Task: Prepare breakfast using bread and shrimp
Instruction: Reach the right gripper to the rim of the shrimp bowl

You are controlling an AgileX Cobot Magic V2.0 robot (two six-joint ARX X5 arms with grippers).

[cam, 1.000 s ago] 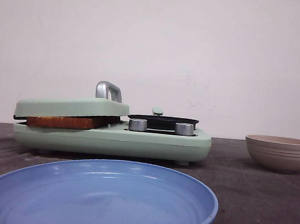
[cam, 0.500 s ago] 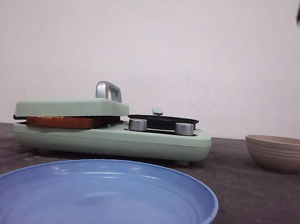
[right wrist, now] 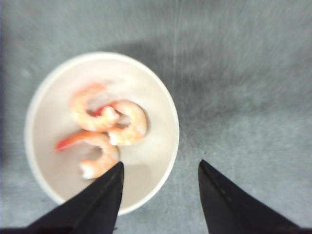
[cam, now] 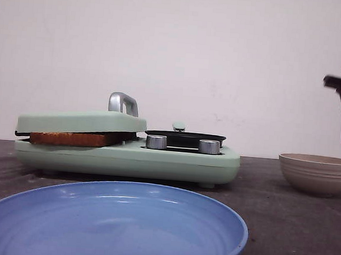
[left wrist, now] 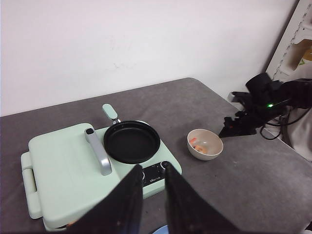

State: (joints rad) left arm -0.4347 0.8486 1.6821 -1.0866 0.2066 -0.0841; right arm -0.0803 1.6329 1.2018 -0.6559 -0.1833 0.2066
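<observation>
On the desk: grey, rough-textured top (left wrist: 146, 97), carrying everything.
Behind: plain white wall; pale shelving at the far right in the left wrist view.
Cooker: mint-green unit (cam: 127, 151), lid (cam: 82, 122) down on the left half, black pan (cam: 185, 137) on the right half, two silver knobs in front.
Bread: brown crust edge (cam: 75, 138) showing under the lid, pressed between lid and base.
Bowl: beige (cam: 317, 173), right of the cooker, well apart; three shrimp (right wrist: 105, 134) inside.
Plate: blue (cam: 109, 226), nearest the camera.
Right gripper: (right wrist: 161, 195) spread, empty, above the bowl's rim.
Left gripper: (left wrist: 153, 195) fingers narrowly parted, empty, high over the cooker's front.
Change: right gripper now lower at the front view's right edge; half a second ago only a dark tip at the top corner; everything else unmoved.
</observation>
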